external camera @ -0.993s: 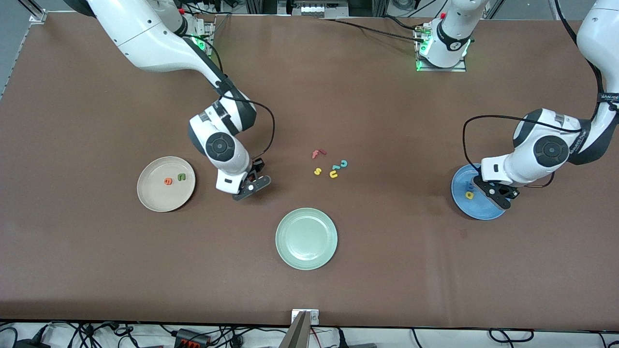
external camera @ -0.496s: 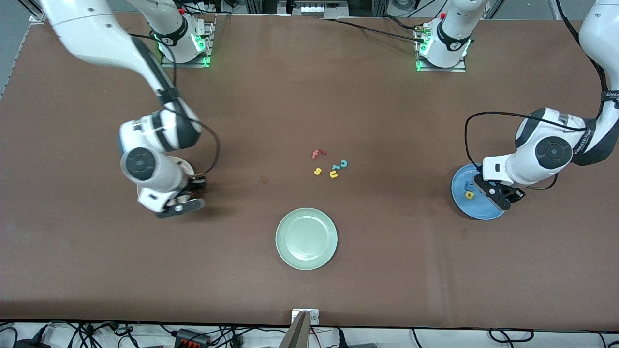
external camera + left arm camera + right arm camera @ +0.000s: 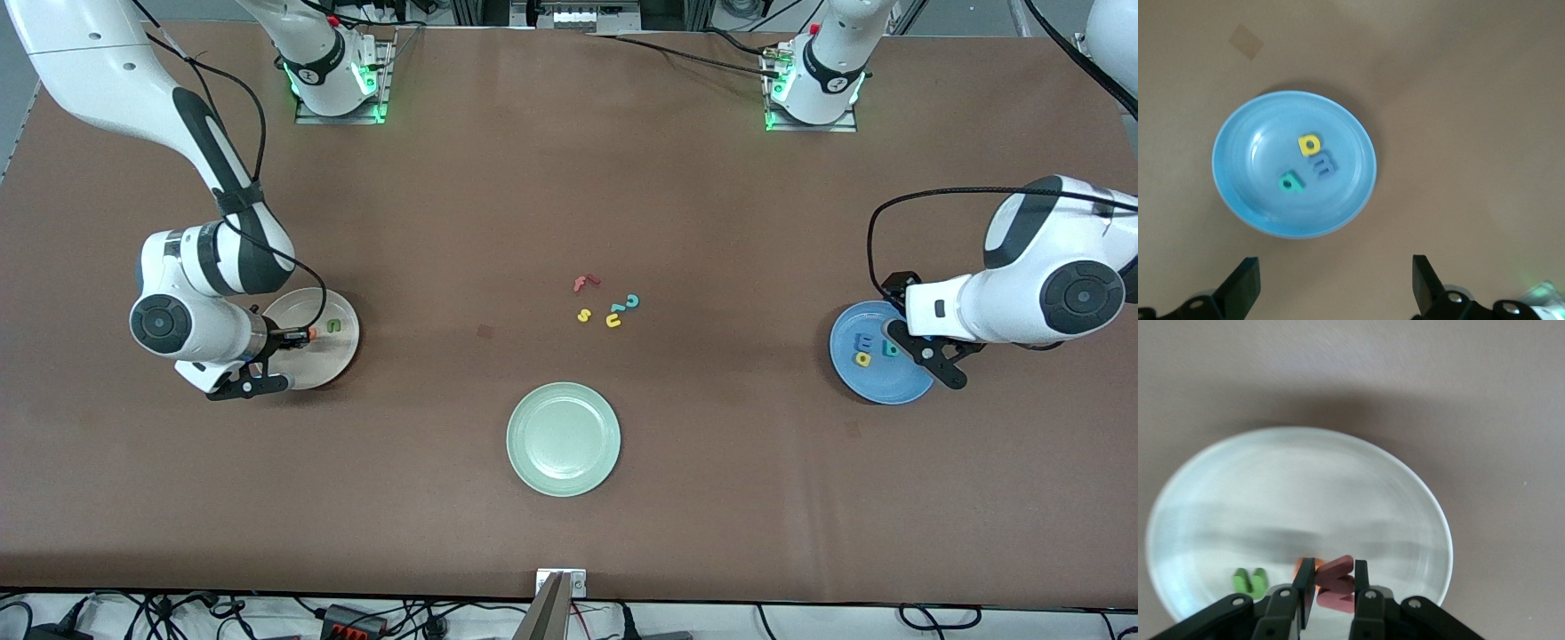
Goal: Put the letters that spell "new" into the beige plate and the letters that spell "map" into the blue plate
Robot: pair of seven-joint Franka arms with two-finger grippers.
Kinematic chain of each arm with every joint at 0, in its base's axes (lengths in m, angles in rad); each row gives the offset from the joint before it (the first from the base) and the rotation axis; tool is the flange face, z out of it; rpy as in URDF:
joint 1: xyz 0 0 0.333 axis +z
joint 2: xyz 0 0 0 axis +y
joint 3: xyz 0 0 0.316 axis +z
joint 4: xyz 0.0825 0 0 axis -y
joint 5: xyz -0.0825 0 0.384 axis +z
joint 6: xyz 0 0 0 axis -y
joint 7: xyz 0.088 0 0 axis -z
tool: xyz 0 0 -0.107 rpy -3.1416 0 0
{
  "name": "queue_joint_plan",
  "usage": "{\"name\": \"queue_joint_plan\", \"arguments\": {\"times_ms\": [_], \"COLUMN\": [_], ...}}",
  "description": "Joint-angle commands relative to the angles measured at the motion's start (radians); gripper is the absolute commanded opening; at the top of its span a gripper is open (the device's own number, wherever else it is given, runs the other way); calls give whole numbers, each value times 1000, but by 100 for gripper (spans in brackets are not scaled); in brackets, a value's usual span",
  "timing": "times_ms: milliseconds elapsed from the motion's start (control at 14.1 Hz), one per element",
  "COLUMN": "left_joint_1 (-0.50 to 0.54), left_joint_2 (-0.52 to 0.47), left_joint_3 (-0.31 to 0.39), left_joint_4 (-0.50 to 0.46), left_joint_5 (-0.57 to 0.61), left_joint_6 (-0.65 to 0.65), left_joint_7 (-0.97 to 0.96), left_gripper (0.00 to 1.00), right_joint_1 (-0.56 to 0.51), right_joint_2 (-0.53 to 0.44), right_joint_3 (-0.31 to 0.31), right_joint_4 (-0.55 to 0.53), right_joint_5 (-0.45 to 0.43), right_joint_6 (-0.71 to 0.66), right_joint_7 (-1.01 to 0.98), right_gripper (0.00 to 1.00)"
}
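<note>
Right gripper (image 3: 1331,583) is clamped on the pinkish-red w (image 3: 1336,583), held over the beige plate (image 3: 342,351) where green n (image 3: 333,325) and orange e (image 3: 1302,568) lie. Left gripper (image 3: 1331,290) is spread wide, nothing held, over the blue plate (image 3: 1238,193) containing blue m (image 3: 1323,165), yellow a (image 3: 1309,144), teal p (image 3: 1289,182).

Plain brown surface (image 3: 551,196) throughout. Bright blue plate (image 3: 1238,180), unpatterned, with a yellow a (image 3: 1309,144), a blue m (image 3: 1323,165) and a teal p (image 3: 1289,182). Beige plate (image 3: 1285,480), pale and plain, with a dark green n (image 3: 1249,581), a sliver of orange e (image 3: 1300,567) and a pinkish-red w (image 3: 1336,583) between black fingers (image 3: 1304,585). Pale green plate (image 3: 563,438), plain. Loose red f (image 3: 584,282), yellow s (image 3: 584,315), yellow u (image 3: 613,320), teal hooked letter (image 3: 631,301).
</note>
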Motion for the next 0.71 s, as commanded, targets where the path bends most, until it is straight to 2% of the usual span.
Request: {"name": "queue_joint_plan", "arguments": {"times_ms": [0,71,142,213,355,426,567,638], "left_joint_1": [-83,-98,-103,-112,-114,-136,-279,-340], "left_joint_2": [2,0,0,-7,-30,-67,-171,-203], "left_joint_3": [7,7,10,12,29,87,314,402], "left_joint_4": [136,166,192,202,206,206,206,205], "left_joint_5": [-42,-71,-99,-116,-170,-231,-373,-423], "left_joint_6": [-174,-203,-229,-237,-250,-248,-242,-239], "left_joint_7": [-86,-112,-140,-160,-180,-181,-200,-201], "left_gripper": [100,100,100,100,100,100,100,100], "right_joint_1": [-40,-48,-51,-49,-43,-45,-43,-43], "right_joint_2": [-2,5,7,2,-60,-94,-140,-148], "right_joint_3": [18,18,18,18,21,23,23,21], "right_joint_4": [-15,-15,-8,-3,18,35,106,155], "right_joint_5": [-13,-13,-11,-10,6,12,41,42], "right_joint_6": [-3,1,1,-6,-25,-40,-104,-174], "right_joint_7": [-15,-15,-7,-1,8,19,27,27], "right_gripper": [28,35,86,100,100,100,100,100]}}
